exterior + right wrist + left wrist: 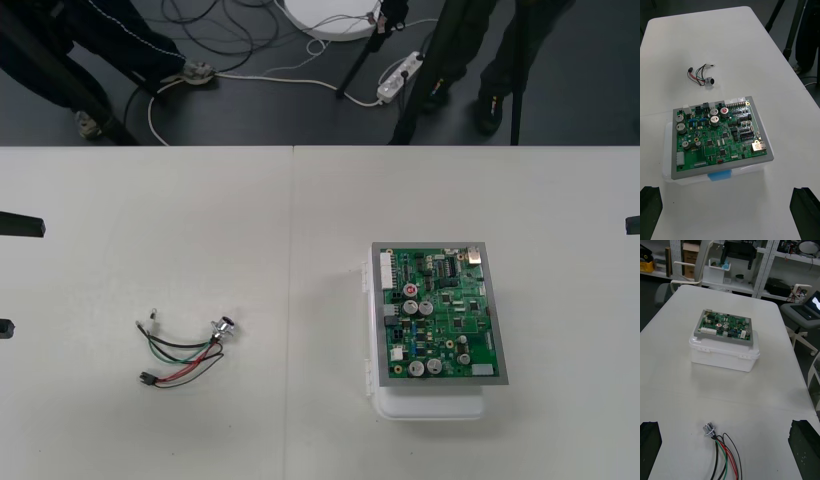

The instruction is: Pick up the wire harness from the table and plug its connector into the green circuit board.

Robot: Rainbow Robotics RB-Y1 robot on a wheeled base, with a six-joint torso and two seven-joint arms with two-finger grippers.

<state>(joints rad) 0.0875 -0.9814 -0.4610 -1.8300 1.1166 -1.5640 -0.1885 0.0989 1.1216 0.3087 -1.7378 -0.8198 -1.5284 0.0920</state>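
The wire harness point(185, 352) lies loose on the table, left of centre, with its round metal socket point(224, 327) toward the board and its small black plug point(146, 378) at the near left end. The green circuit board point(440, 314) sits on a white base point(430, 406) at the right. My left gripper point(24, 277) waits open at the table's left edge. In the left wrist view the socket point(709, 429) and the wires point(726, 457) lie just ahead of the open left gripper point(728, 446). My right gripper point(728, 215) stands open, with the board point(720, 135) close in front of it and the harness point(700, 77) beyond.
The table point(300, 220) has a seam down its middle between harness and board. Dark floor with cables, tripod legs and a power strip point(398, 76) runs beyond the far edge.
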